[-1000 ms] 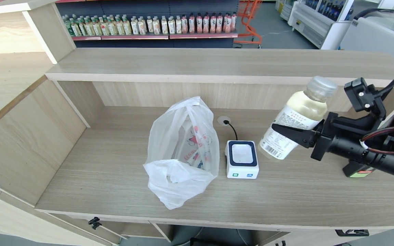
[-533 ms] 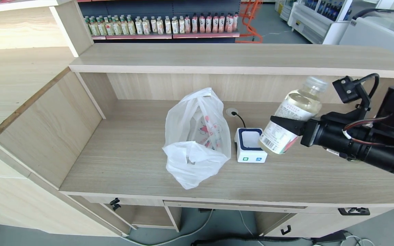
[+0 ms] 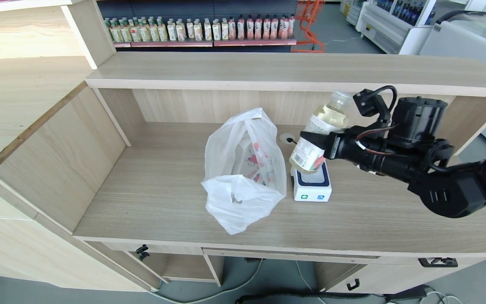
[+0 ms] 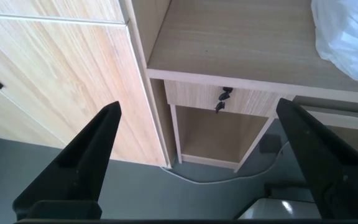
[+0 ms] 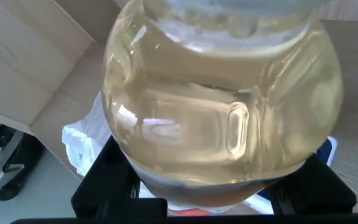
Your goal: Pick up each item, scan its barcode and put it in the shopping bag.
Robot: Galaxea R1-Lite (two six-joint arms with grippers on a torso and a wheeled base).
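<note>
Now: right gripper (image 3: 311,146) clamped on bottle (image 3: 325,120) above scanner (image 3: 312,192).
Pending: bagging in shopping bag (image 3: 243,169).
Left gripper (image 4: 197,155): fingers apart.

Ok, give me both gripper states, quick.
Left gripper: open, empty.
Right gripper: shut on the bottle.

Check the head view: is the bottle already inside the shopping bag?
No, the right claw holds the bottle above the scanner, beside the bag.
</note>
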